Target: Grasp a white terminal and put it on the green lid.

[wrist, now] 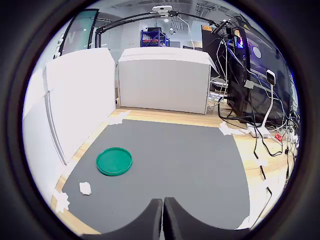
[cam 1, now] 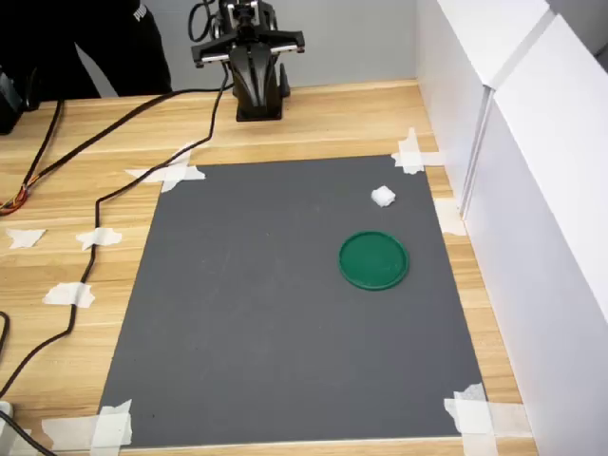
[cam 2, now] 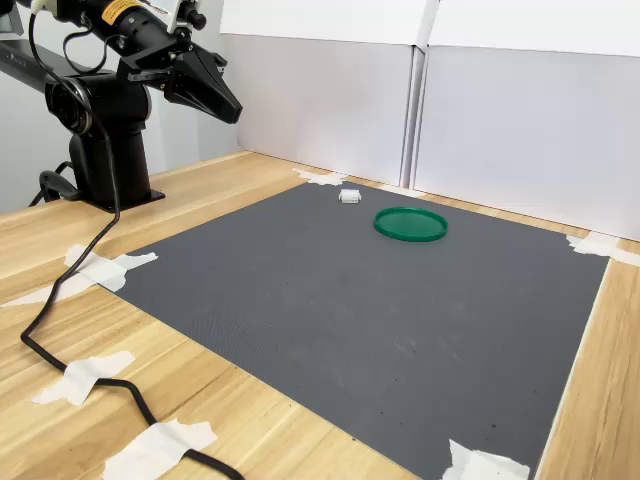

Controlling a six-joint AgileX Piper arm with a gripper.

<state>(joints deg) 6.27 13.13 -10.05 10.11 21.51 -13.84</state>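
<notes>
Little can be read. In the second exterior view a yellow label sits on the upper part of the arm, its print too small to make out. In the first exterior view a scrap of white lettering shows on a person's dark garment at the top edge, cut off and unreadable. The remaining surfaces in view bear no legible writing.

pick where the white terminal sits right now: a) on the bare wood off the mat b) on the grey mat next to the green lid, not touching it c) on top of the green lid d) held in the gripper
b: in both exterior views the white terminal lies on the grey mat with a gap to the green lid, while the gripper is far off near the arm's base, its jaws together and empty.
</notes>
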